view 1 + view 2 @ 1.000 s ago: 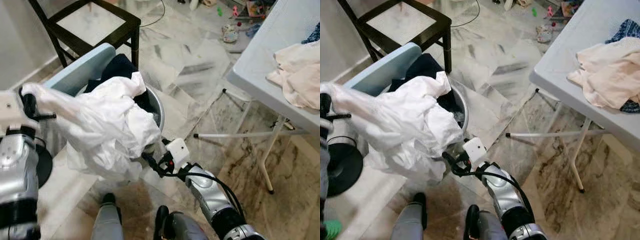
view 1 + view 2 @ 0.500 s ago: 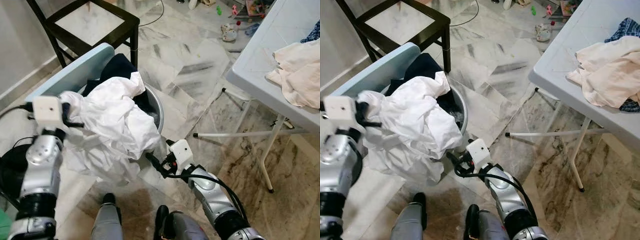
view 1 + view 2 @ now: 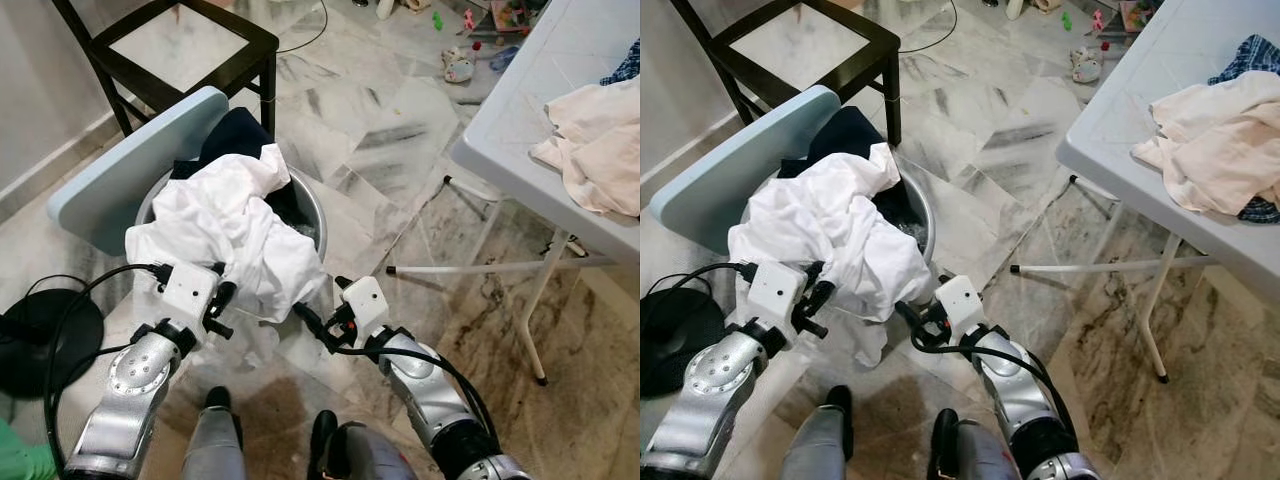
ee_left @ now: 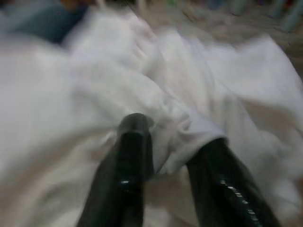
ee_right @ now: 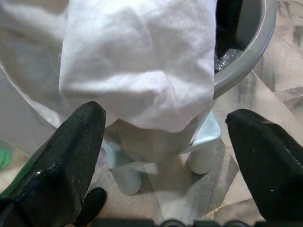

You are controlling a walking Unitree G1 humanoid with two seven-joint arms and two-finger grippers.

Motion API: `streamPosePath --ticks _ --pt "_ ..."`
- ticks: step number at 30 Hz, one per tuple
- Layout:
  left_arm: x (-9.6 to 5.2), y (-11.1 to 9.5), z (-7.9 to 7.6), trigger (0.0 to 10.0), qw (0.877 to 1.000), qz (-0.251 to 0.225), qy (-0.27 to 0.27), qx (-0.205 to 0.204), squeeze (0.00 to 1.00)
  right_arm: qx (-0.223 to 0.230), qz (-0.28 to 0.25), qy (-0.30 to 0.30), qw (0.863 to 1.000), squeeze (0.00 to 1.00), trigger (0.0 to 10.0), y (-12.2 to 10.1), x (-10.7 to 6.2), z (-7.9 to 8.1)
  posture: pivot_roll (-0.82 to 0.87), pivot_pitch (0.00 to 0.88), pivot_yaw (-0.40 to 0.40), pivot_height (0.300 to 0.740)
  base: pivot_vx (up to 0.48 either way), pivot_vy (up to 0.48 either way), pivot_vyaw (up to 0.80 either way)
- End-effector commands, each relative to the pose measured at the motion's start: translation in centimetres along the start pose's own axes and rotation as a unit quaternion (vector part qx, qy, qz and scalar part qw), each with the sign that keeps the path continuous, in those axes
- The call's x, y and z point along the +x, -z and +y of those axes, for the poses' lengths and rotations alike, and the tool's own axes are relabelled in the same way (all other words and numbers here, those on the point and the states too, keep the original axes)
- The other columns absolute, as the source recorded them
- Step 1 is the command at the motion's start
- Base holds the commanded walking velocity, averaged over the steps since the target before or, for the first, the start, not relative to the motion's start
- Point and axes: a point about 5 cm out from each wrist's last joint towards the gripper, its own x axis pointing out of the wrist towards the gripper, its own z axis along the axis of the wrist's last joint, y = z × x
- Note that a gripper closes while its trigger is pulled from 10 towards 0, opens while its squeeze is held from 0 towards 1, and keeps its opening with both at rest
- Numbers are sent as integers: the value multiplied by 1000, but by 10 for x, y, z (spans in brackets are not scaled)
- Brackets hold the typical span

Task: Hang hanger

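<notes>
A crumpled white garment (image 3: 240,215) lies heaped over a grey round basin (image 3: 312,205), with dark clothing (image 3: 235,130) under it. Its lower edge hangs over the near rim. My left gripper (image 3: 222,305) is at that hanging edge; in the left wrist view its black fingers (image 4: 135,142) stand a little apart with a fold of the white cloth between them. My right gripper (image 3: 305,318) sits low by the basin's near right side. It is wide open, its fingers (image 5: 71,156) on either side of the draped cloth without touching it.
A light blue lid (image 3: 130,165) leans on the basin's far left side. A black chair (image 3: 170,40) stands behind. A white folding table (image 3: 520,120) with pale pink clothes (image 3: 600,140) is at the right, its leg (image 3: 535,320) on the marble floor. A black disc (image 3: 40,335) lies left.
My left arm has come down from holding the white garment high at the left to the basin's near rim. The garment has settled onto the basin. The right gripper has barely moved.
</notes>
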Motion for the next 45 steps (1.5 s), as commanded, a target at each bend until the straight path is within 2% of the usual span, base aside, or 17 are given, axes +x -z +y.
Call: streamPosePath --ticks 1,2,4,7,10,12,13,17,19,22,27,28,32,34,36,43,45 --pt "-4 -12 11 10000 998 -34 -45 22 1000 5 12 7 1000 0 10000 8 -6 -1 283 339 -163 740 0 0 0" --pt "-4 -12 11 10000 998 -34 -45 22 1000 5 12 7 1000 0 10000 8 -6 -1 283 339 -163 740 0 0 0" --pt "-7 -16 38 10000 989 -33 -135 43 1000 6 12 4 1000 0 10000 8 -5 0 284 340 -165 740 0 0 0" --pt "-11 -10 49 10000 986 0 -161 52 1000 5 13 4 1000 0 10000 8 -5 0 284 340 -165 740 0 0 0" --pt "-20 -3 55 10000 984 33 -174 34 1000 4 13 5 1000 0 10000 8 -5 -1 281 340 -164 740 0 0 0" --pt "-22 -11 56 10000 984 9 -177 37 1000 4 14 6 1000 0 10000 8 -6 -2 279 342 -165 740 0 0 0" --pt "-20 -30 55 10000 983 -52 -172 47 1000 4 14 7 1000 0 10000 8 -6 -2 279 342 -165 740 0 0 0" --pt "-13 -73 60 10000 968 -149 -191 64 1000 3 14 6 1000 0 10000 8 -6 -1 276 345 -171 740 0 0 0" --pt "-6 -83 65 10000 965 -159 -196 70 1000 3 15 5 1000 0 10000 8 -6 0 276 348 -172 740 0 0 0" --pt "7 -76 72 10000 969 -137 -200 53 1000 2 15 4 1000 0 10000 8 -6 0 274 348 -173 740 0 0 0" --pt "36 -40 81 10000 977 -48 -203 -32 1000 2 14 3 1000 0 10000 9 -8 0 245 356 -177 740 0 0 0" --pt "36 -40 81 10000 977 -48 -203 -32 1000 2 14 3 1000 0 10000 9 -8 0 245 356 -177 740 0 0 0" --pt "57 -15 74 10000 976 7 -196 -95 1000 0 14 11 1000 0 10000 9 -12 -2 204 359 -172 740 0 0 0" --pt "60 -12 72 10000 975 14 -196 -106 1000 -1 14 13 1000 0 10000 9 -13 -3 204 359 -172 740 0 0 0" --pt "72 -4 59 10000 974 27 -171 -145 1000 -3 16 19 1000 0 10000 11 -17 -4 180 360 -168 740 0 0 0" --pt "88 -6 37 10000 978 23 -117 -170 1000 -5 19 25 999 0 10000 13 -21 -3 161 360 -164 740 0 0 0" --pt "90 2 20 10000 982 46 -74 -169 871 -6 21 26 999 0 10000 14 -22 -3 156 357 -162 740 0 0 0"
